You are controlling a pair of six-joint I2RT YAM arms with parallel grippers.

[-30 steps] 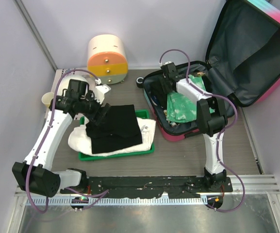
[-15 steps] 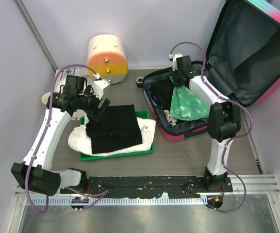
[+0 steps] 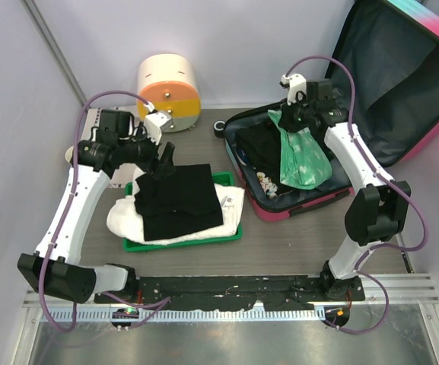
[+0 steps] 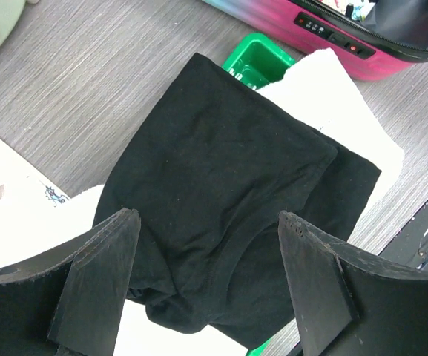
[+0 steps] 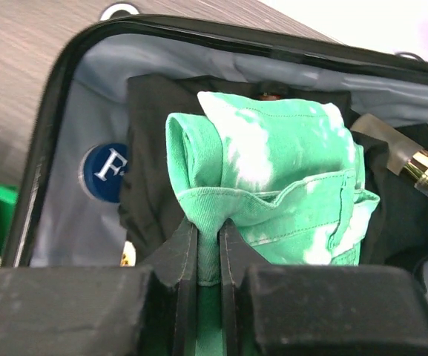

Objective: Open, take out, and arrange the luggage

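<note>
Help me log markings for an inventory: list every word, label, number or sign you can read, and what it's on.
"F": white letter on a round blue badge on the luggage lining; anything after it is unclear.
Blue mark on the white sheet: too small to read.
Lock panel on the luggage's pink shell: too blurred to read.

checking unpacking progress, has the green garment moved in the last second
Yes. The green garment, clamped in the right gripper, has shifted away from the near rim of the luggage, toward its open lid.

table [image 3: 303,236]: grey wood-grain | carries: luggage [image 3: 291,211] open | green tray [image 3: 189,242] | round drawer box [image 3: 169,93]
</note>
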